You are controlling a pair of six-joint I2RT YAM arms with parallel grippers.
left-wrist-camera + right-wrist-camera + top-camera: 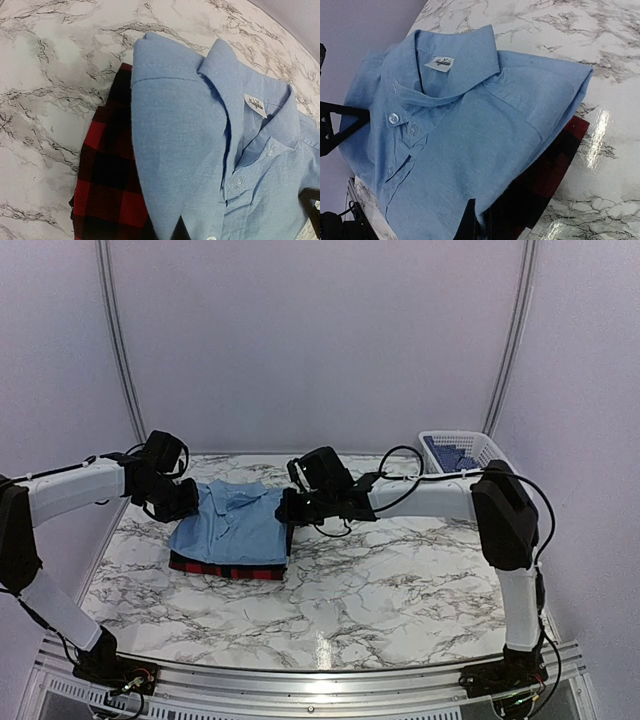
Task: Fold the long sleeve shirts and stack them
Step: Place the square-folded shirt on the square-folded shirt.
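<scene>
Stacking looks nearly done, light blue shirt [235,523] folded atop plaid shirt [225,567] at centre-left; left tool [190,502] and right tool [288,508], both closed together, should next let go and withdraw.

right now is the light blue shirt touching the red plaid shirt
Touching. The top external view shows the light blue shirt's lower part resting on the red-and-black plaid shirt, with its upper part held up by the grippers.

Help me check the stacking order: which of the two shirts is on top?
The light blue shirt is on top, folded with its collar showing. The red-and-black plaid shirt lies beneath it, only its edge peeking out.
</scene>
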